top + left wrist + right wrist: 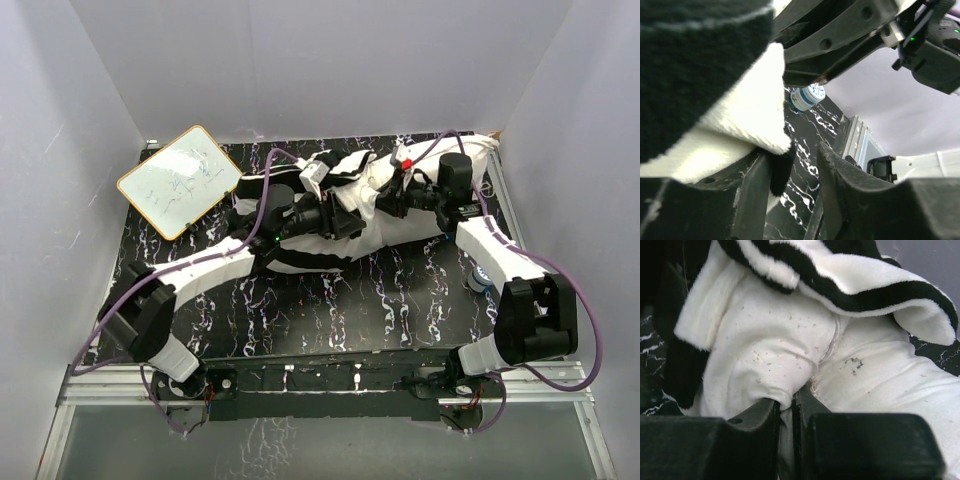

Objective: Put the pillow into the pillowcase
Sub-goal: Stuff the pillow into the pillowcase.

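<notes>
1. Right gripper [792,397] is clamped tight on a fold of the pillow [765,350]. White fabric is bunched betw the fingers, and it's only a thin pinch.
2. Left gripper [794,165] has its jaws apart. A black edge of the pillowcase [700,60] hangs in the gap against one finger, but nothing's squeezing it afaict.
3. Where stuff is: pillow + pillowcase sit in one heap at the back-middle of the table [330,310], w/ both arms reaching in. The striped cloth is draped over the top and side of the pillow and lots of white is exposed, so imo it's only partly in.
4. Risk: that pinch is just the outer skin. A hard push could make it slip out, or just scrunch the pillow w/o moving it any deeper.
5. Risk: w/ the left not gripping, the pillowcase mouth can flop shut or slide along w/ the pillow, so nothing actually goes in.
6. Risk: the arms are v close together over the heap, so they could easily bump each other.
</notes>
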Available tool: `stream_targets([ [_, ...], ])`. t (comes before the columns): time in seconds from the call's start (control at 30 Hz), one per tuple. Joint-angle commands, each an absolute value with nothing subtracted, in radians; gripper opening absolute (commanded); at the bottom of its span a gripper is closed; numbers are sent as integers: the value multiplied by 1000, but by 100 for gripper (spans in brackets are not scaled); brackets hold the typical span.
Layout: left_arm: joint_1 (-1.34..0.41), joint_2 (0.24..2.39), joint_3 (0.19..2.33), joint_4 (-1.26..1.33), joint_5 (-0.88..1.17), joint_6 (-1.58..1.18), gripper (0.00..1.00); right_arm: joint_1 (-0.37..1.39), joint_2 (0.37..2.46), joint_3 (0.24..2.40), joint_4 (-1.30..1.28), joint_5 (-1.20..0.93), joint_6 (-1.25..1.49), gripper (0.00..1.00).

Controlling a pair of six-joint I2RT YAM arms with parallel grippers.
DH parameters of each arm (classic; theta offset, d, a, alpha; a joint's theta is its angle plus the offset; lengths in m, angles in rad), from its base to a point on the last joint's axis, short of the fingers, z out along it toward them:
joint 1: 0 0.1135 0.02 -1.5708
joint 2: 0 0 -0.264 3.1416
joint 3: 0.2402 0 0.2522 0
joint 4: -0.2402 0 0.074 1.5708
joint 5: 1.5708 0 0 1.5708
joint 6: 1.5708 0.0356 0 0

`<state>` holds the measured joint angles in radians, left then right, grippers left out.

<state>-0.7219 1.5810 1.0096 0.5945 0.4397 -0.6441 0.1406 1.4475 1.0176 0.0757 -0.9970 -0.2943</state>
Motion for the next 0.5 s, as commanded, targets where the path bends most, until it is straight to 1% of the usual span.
stream_targets([
  [0.0,-726,1424,1003,353,413,-519,47,174,1455,962,-192,-1097,-581,8],
  [0.07,-725,1347,1038,233,383,-437,59,174,1463,950,-229,-1108,-613,8],
  [0.13,-727,1292,1117,71,337,-366,71,174,1472,954,-247,-1123,-624,8],
  [0.17,-726,1289,1170,7,318,-339,74,174,1479,960,-254,-1130,-624,8],
  [0.23,-725,1313,1296,-124,293,-285,76,175,1492,978,-271,-1144,-629,8],
  [0.3,-725,1360,1461,-249,258,-247,77,174,1501,985,-284,-1153,-637,8],
  [0.47,-727,1563,1769,-497,143,-132,77,174,1503,985,-294,-1162,-643,8],
])
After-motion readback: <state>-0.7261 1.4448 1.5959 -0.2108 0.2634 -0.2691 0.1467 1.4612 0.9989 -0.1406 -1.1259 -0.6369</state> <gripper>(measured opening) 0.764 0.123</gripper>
